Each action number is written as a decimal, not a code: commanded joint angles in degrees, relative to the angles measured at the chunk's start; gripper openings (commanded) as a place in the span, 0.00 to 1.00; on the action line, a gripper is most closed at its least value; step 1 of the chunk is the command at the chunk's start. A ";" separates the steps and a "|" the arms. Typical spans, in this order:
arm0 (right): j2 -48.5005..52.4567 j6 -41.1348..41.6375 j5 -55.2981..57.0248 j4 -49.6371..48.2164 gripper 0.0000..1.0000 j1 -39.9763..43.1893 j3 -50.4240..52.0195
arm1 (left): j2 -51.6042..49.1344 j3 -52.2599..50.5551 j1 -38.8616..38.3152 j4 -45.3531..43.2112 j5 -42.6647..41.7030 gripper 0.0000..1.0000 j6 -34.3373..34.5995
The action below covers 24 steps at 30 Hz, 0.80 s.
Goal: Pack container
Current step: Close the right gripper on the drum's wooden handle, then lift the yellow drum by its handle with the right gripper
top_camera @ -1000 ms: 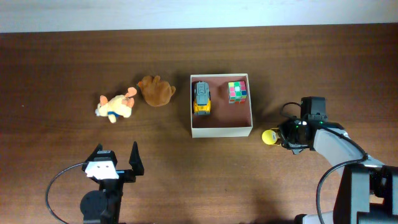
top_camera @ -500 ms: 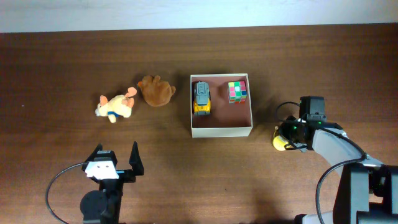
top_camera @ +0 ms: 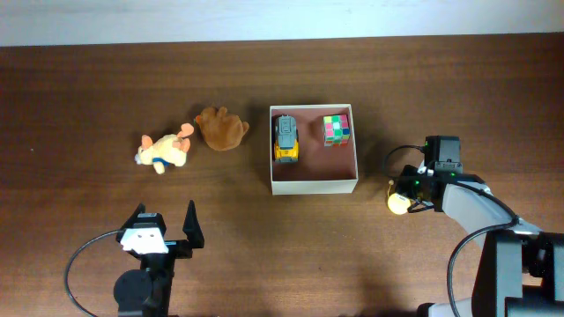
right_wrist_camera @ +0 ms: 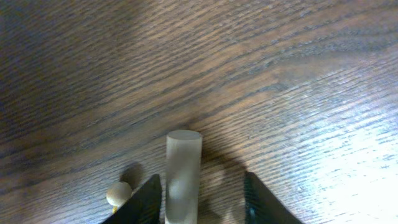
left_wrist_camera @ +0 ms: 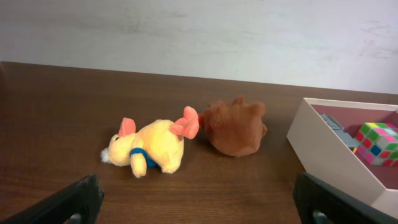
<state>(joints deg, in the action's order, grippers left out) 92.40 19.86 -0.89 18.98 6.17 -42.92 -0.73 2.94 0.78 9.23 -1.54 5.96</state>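
The container (top_camera: pixel 314 186), a square white-walled box with a pinkish-brown inside, holds a yellow toy car (top_camera: pixel 285 138) and a colour cube (top_camera: pixel 336 129). Right of it, a small yellow toy (top_camera: pixel 398 203) lies on the table at my right gripper (top_camera: pixel 404 197). In the right wrist view a pale cylinder (right_wrist_camera: pixel 183 174) stands between the jaws of the right gripper (right_wrist_camera: pixel 201 177). It is against the left jaw, with a gap to the right one. My left gripper (top_camera: pixel 164 236) stands open and empty near the front edge.
An orange-yellow plush (top_camera: pixel 165 150) and a brown plush (top_camera: pixel 221 129) lie left of the container. The left wrist view shows both the orange-yellow plush (left_wrist_camera: pixel 152 146) and the brown plush (left_wrist_camera: pixel 235 127), as well as the container's white wall (left_wrist_camera: pixel 323 149). A small bead (right_wrist_camera: pixel 118 193) sits beside the right gripper's left jaw.
The yellow toy has shifted right and toward the front with the right gripper. The right jaws have spread a little. The left arm has not moved.
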 commanded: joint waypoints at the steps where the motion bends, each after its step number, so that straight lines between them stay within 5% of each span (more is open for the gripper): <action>1: 1.68 3.82 -2.99 0.94 0.34 -0.17 1.44 | 0.44 -0.26 0.26 -0.02 -0.63 1.00 -0.92; 24: 1.68 4.66 -5.97 2.14 0.15 -0.15 1.44 | 0.44 -0.26 0.26 -0.02 -0.63 1.00 -0.92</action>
<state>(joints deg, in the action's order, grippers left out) 92.44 23.57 -5.69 19.73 6.22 -42.94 -0.73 2.94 0.80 9.23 -1.56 5.96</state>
